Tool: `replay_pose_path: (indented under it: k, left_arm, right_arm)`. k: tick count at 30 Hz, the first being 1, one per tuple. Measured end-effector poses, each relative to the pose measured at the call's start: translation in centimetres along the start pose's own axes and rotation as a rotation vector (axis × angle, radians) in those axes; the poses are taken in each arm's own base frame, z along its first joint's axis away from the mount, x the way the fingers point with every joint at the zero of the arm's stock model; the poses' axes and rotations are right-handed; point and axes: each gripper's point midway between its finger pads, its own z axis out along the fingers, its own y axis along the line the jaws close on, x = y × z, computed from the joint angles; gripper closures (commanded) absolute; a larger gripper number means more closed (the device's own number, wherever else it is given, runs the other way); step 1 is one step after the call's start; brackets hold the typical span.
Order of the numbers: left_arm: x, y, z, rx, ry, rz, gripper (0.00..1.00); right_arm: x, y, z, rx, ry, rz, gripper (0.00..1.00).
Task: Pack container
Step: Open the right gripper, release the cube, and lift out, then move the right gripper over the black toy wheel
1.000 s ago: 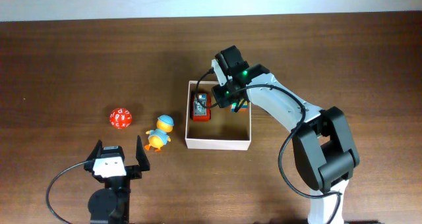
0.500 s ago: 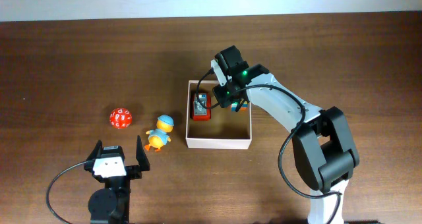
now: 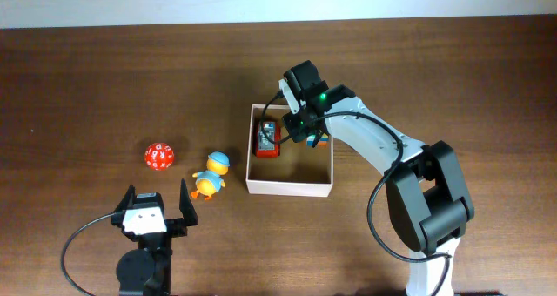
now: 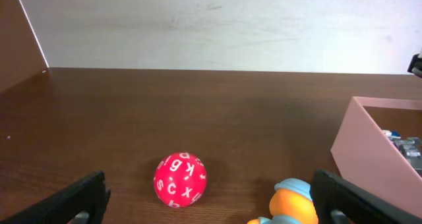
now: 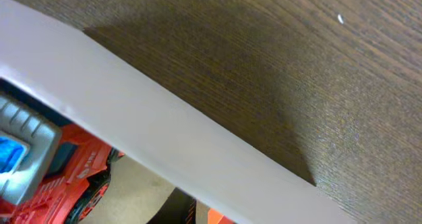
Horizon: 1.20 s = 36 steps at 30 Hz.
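Right hand (image 3: 298, 132) is closed over the middle of the container (image 3: 287, 189), beside a red toy vehicle (image 3: 266, 139); any grip is hidden. Left hand (image 3: 157, 200) gapes wide, empty.

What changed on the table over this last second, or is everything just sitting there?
Hardly anything. The red toy vehicle inside the container seems to have nudged very slightly toward the right arm, which hangs over the box as before. Nothing was visibly grabbed or dropped. The left fingers are spread wide as before, and the red ball and duck lie where they were.
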Motion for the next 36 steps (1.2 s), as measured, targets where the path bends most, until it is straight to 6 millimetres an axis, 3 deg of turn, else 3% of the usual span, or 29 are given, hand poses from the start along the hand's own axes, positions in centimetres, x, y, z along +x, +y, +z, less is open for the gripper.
replay_pose_path:
  k: [6, 14, 19, 24, 30, 36]
  left_arm:
    - [0.0, 0.0, 0.0, 0.0, 0.0, 0.0, 0.01]
    - [0.0, 0.0, 0.0, 0.0, 0.0, 0.0, 0.01]
    - [0.0, 0.0, 0.0, 0.0, 0.0, 0.0, 0.01]
    - [0.0, 0.0, 0.0, 0.0, 0.0, 0.0, 0.01]
    - [0.0, 0.0, 0.0, 0.0, 0.0, 0.0, 0.01]
    - [0.0, 0.0, 0.0, 0.0, 0.0, 0.0, 0.01]
  right_arm:
    - [1.5, 0.8, -0.8, -0.026, 0.083, -0.015, 0.71]
    - [-3.1, 2.7, -6.0, -0.056, 0.017, -0.053, 0.66]
    - [-3.7, 2.7, -8.6, -0.052, 0.03, -0.009, 0.66]
    - [-2.1, 0.7, -9.4, 0.021, 0.101, 0.148, 0.66]
    - [0.0, -3.4, -9.8, 0.13, 0.167, 0.367, 0.67]
    - [1.0, -6.4, -10.1, 0.214, 0.179, 0.48, 0.73]
